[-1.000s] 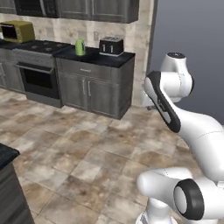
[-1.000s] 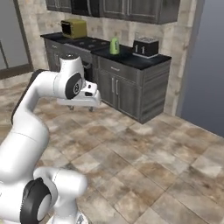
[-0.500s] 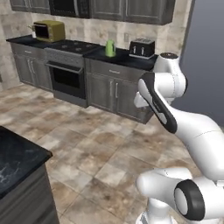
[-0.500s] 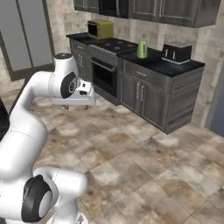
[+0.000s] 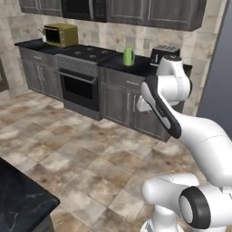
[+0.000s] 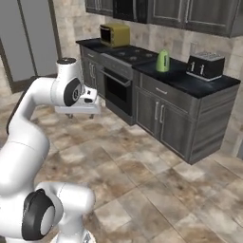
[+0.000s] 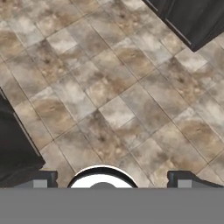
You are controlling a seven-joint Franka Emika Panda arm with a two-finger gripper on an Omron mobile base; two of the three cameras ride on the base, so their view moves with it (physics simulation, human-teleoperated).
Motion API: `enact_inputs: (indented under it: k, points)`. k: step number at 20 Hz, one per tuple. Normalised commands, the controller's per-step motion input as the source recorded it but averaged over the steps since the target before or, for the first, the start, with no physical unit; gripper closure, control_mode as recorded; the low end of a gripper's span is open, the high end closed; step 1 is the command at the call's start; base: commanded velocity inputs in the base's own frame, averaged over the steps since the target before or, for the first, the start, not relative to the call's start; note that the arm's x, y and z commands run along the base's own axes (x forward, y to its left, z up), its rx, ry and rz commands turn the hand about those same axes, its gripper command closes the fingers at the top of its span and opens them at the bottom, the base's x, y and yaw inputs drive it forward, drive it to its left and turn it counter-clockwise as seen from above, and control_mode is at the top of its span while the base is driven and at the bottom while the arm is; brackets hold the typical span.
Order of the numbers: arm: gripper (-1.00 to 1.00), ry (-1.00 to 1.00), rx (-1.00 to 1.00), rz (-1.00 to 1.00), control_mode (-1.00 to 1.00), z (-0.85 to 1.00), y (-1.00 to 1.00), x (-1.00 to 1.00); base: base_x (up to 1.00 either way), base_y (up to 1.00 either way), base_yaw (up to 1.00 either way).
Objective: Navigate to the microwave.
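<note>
At twelve o'clock in the left base view, the microwave (image 5: 83, 7) hangs high among the dark upper cabinets (image 5: 154, 11), directly above the stovetop (image 5: 86, 51); its top is cut off by the frame edge. In the right base view the same black microwave (image 6: 129, 8) sits at about twelve o'clock, again clipped at the top. It is well apart from the robot, across a stretch of mottled stone-tile floor (image 5: 77, 149).

Below the stovetop stands the black oven (image 5: 79, 87) with its horizontal handle. On the counter to the oven's left, at about ten o'clock in the left base view, rests the olive-yellow toaster oven (image 5: 61, 35). On the dark counter (image 5: 138, 67) to the oven's right stands a green kettle (image 5: 128, 56), and beside it a dark toaster (image 5: 163, 50), partly hidden by the arm. The right base view shows the toaster oven (image 6: 115, 34) at eleven o'clock, the kettle (image 6: 163, 60) near one o'clock and the toaster (image 6: 205, 65) at two o'clock. Tall grey panels (image 6: 28, 40) fill that view's ten o'clock side.

A black marbled island top (image 5: 18, 199) juts in at seven o'clock of the left base view.

The arm is folded, with the gripper (image 6: 77, 110) held above the floor and pointing down. In the hand view the gripper (image 7: 113, 181) has its two dark fingertips (image 7: 41, 179) spread wide and nothing between them; tiles lie beneath, a dark cabinet corner (image 7: 188, 17) sits at one o'clock and a dark edge at eight o'clock.
</note>
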Motion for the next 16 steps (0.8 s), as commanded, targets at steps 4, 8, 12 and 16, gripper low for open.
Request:
enact_inputs:
  k: [4,8,12,16]
  points:
    - [-1.00,0.00,0.00,0.00,1.00,0.00,0.00,0.00,1.00,-0.17,0.00]
    - [-1.00,0.00,0.00,0.00,1.00,0.00,0.00,0.00,1.00,0.00,0.00]
    - [-1.00,0.00,0.00,0.00,1.00,0.00,0.00,0.00,1.00,0.00,0.00]
    - [-1.00,0.00,0.00,0.00,1.00,0.00,0.00,0.00,1.00,0.00,0.04]
